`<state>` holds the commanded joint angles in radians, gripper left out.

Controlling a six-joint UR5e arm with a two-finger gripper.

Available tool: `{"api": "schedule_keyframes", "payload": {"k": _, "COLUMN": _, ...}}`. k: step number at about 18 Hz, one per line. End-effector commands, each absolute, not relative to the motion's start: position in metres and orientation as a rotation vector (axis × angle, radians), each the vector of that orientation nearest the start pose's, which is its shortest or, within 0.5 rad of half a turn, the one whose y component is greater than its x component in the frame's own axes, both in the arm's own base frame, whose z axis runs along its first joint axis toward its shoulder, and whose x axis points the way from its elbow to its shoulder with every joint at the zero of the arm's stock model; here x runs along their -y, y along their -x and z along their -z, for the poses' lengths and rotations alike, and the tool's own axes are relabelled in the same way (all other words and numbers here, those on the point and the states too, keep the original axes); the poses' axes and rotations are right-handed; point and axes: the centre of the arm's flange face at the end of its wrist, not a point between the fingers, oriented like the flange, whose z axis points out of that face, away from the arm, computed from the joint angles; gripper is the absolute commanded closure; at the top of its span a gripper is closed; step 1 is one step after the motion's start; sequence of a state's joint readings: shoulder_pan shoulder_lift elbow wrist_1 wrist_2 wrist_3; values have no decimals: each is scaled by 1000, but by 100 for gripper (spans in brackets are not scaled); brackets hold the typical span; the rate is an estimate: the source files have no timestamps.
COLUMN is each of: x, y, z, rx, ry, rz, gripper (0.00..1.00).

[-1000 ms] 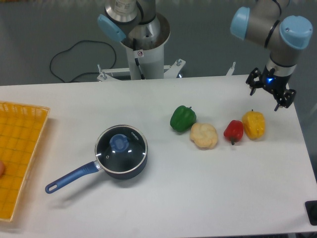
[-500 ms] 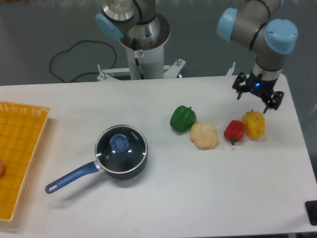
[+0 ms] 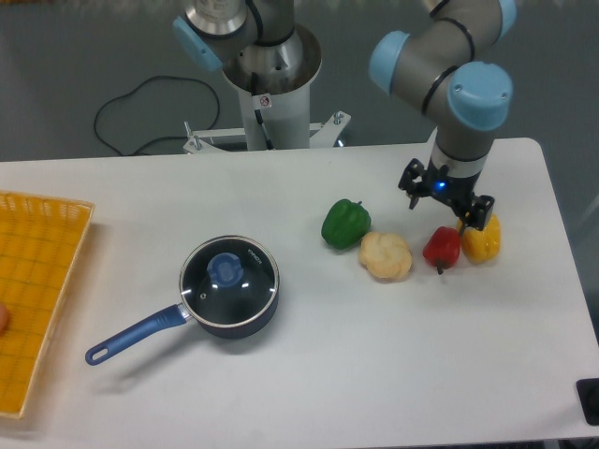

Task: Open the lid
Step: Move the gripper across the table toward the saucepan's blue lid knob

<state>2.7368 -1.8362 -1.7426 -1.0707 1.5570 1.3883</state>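
The round clear glass lid with the blue centre knob [image 3: 229, 272] sits closed on the dark saucepan with the long blue handle [image 3: 140, 331], left of centre on the white table [image 3: 309, 374]. The two-finger gripper [image 3: 447, 200] hangs far to the right above the red pepper [image 3: 442, 247] and yellow pepper [image 3: 482, 238], fingers apart and empty, so the approach is not yet made.

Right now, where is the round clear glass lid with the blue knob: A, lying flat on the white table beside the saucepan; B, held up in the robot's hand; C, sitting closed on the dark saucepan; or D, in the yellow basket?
C: the round clear glass lid with the blue knob sits on the dark saucepan with the long blue handle, while the hand is far off above the peppers.
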Motion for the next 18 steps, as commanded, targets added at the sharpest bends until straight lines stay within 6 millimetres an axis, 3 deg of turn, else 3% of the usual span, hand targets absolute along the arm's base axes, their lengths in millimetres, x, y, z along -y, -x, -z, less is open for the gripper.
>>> {"api": "schedule_keyframes", "payload": {"k": 4, "x": -390, "y": 443, "z": -314, "rx": -484, "ry": 3068, "rz": -93, "gripper": 0}}
{"api": "schedule_keyframes", "payload": {"k": 9, "x": -451, "y": 388, "z": -309, "rx": -696, "ry": 3025, "rz": -84, "gripper": 0}}
{"api": "schedule_keyframes", "payload": {"k": 18, "x": -502, "y": 319, "z": -298, "rx": -1004, "ry": 3008, "rz": -104, "gripper": 0}}
